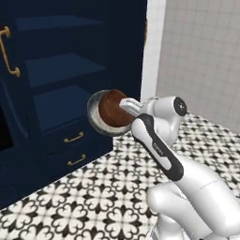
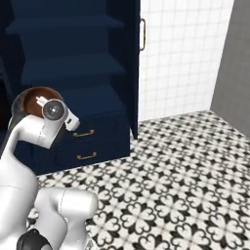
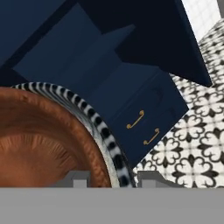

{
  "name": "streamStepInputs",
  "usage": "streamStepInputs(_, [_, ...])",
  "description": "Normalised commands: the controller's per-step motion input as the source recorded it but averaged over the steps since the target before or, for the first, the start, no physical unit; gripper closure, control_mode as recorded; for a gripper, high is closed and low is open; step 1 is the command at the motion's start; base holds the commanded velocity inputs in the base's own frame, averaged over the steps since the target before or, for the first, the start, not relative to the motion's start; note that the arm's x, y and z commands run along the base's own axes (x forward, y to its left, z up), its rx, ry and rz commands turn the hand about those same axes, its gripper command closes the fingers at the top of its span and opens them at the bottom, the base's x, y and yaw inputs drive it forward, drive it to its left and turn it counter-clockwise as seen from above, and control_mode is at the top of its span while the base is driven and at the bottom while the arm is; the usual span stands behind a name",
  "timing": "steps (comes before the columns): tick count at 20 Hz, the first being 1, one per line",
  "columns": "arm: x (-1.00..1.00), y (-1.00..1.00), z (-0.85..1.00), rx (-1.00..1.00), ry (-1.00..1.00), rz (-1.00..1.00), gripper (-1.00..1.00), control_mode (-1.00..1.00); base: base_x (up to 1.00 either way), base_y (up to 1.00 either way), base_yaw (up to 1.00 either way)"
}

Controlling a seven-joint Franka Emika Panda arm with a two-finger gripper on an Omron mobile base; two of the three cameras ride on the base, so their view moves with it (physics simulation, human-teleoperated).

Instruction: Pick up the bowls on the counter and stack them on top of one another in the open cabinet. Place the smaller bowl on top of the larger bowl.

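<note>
Your gripper (image 3: 109,177) pinches the rims of both bowls, small bowl (image 1: 112,108) inside big bowl (image 1: 95,117), to carry them to the cabinet (image 1: 65,70).

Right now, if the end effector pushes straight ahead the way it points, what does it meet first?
Probably the open cabinet: past the held bowls, the end effector faces its shelves above the two drawers. Depth is unclear.
</note>
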Motion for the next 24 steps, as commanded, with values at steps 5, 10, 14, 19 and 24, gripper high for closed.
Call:
streamStepInputs(5, [0.00, 0.00, 0.00, 0.00, 0.00, 0.00, 1.00, 1.00, 1.00, 0.00, 0.24])
streamStepInputs(10, [0.00, 0.00, 0.00, 0.00, 0.00, 0.00, 1.00, 1.00, 1.00, -0.01, 0.26])
streamStepInputs(14, [0.00, 0.00, 0.00, 0.00, 0.00, 0.00, 1.00, 1.00, 1.00, -0.23, 0.25])
streamStepInputs(19, [0.00, 0.00, 0.00, 0.00, 0.00, 0.00, 1.00, 1.00, 1.00, -0.35, 0.17])
streamStepInputs(24, [0.00, 0.00, 0.00, 0.00, 0.00, 0.00, 1.00, 1.00, 1.00, -0.05, 0.06])
